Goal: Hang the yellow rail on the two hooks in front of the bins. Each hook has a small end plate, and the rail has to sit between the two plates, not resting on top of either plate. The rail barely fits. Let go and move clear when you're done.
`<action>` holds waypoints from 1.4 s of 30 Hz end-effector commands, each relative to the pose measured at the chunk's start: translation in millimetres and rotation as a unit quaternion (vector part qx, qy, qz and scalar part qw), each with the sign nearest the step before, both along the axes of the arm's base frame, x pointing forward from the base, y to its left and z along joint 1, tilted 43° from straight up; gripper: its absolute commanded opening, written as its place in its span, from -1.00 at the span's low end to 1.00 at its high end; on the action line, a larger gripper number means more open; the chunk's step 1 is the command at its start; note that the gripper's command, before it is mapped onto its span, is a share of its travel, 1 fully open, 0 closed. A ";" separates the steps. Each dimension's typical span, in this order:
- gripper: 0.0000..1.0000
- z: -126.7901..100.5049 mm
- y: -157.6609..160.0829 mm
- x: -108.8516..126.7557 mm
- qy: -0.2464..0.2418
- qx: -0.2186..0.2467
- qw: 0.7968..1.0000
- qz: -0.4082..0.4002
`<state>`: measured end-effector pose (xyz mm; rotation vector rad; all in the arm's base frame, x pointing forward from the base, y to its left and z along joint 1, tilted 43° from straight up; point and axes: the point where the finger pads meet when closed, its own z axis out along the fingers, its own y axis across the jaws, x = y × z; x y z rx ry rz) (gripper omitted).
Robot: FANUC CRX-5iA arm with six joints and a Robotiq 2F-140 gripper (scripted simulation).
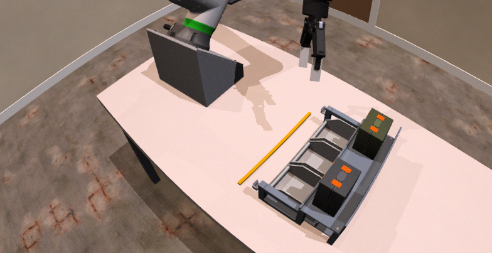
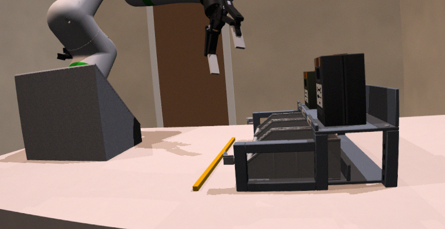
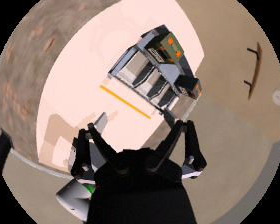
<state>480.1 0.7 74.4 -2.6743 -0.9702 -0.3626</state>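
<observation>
Yellow rail (image 1: pixel 274 148) lies flat on the table (image 1: pixel 165 137), just beside the front of the bins (image 1: pixel 311 161), long side running along them. High above its far end hangs the gripper (image 1: pixel 309 68), fingers wide apart and holding nothing. It must come down and toward the rail's middle.

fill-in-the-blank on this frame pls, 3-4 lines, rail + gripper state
1. The rail lies flat on the ______.
2. The gripper is ______ and holds nothing.
3. The number of dark boxes standing on the rack behind the bins is ______.
4. The near hook carries ______ so far.

Missing words: table; open; two; nothing
</observation>
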 end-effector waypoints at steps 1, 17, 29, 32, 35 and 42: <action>1.00 -1.4 -0.2 0.4 -0.001 0.005 1.000 0.005; 1.00 -51.0 -0.1 -4.4 -0.033 0.041 0.994 0.092; 1.00 -100.6 0.1 -9.2 -0.065 0.076 0.979 0.178; 1.00 -100.6 0.1 -9.2 -0.065 0.076 0.979 0.178; 1.00 -100.6 0.1 -9.2 -0.065 0.076 0.979 0.178; 1.00 -156.1 0.1 -14.7 -0.090 0.104 0.960 0.245</action>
